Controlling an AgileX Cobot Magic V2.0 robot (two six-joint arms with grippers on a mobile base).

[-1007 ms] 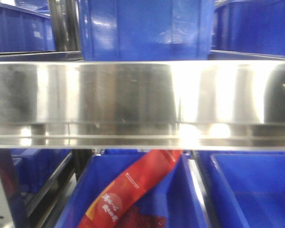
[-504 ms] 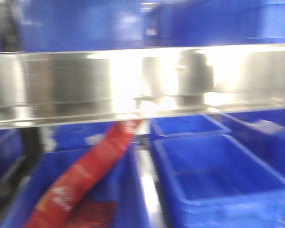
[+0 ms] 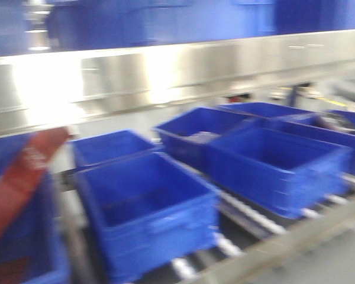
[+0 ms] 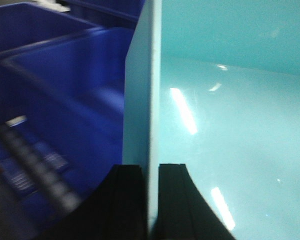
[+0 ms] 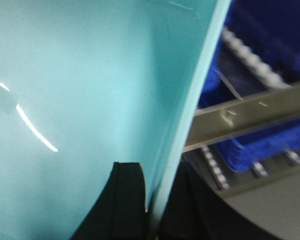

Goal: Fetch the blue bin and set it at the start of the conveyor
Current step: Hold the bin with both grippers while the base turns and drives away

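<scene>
The blue bin (image 4: 230, 125) is found held beside the dark blue crates (image 4: 65, 90), its walls pinched in the closed left gripper (image 4: 150, 172) and right gripper (image 5: 151, 200), and level, equal-height carriage is advised toward the conveyor start, not in view.

Warehouse: blue crates (image 3: 148, 207) on roller racks (image 3: 254, 218)
</scene>
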